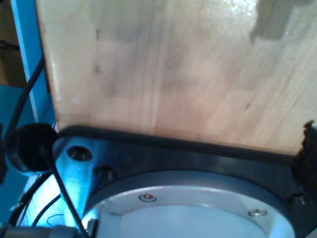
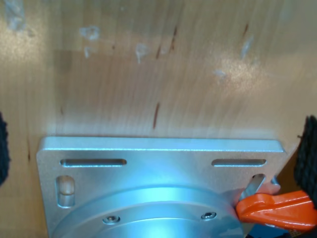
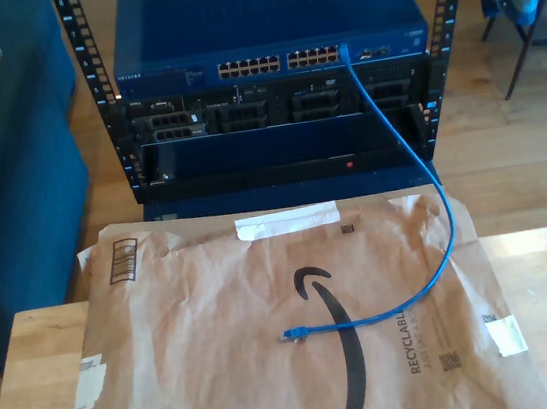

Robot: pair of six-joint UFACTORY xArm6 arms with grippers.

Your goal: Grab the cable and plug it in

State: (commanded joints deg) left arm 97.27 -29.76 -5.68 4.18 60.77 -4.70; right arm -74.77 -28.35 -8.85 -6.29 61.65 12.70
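Note:
In the exterior view the thin blue cable (image 3: 448, 242) has one end plugged into a port at the right end of the blue switch (image 3: 266, 34). It curves down over the brown paper (image 3: 203, 355), and its free plug (image 3: 291, 334) lies near the paper's middle. My first gripper (image 1: 163, 148) hangs open over bare wood and a black base plate (image 1: 163, 158); dark fingertips (image 1: 309, 148) show at the frame's edges. My second gripper (image 2: 156, 148) is open too, above wood and a silver mounting plate (image 2: 163, 153). Neither holds anything.
The switch sits in a black rack (image 3: 274, 134) behind the wooden table (image 3: 31, 357). An orange clamp handle (image 2: 277, 210) grips the silver plate. Black cables (image 1: 29, 94) run past the black plate. A blue sofa (image 3: 11, 199) stands at the exterior view's left.

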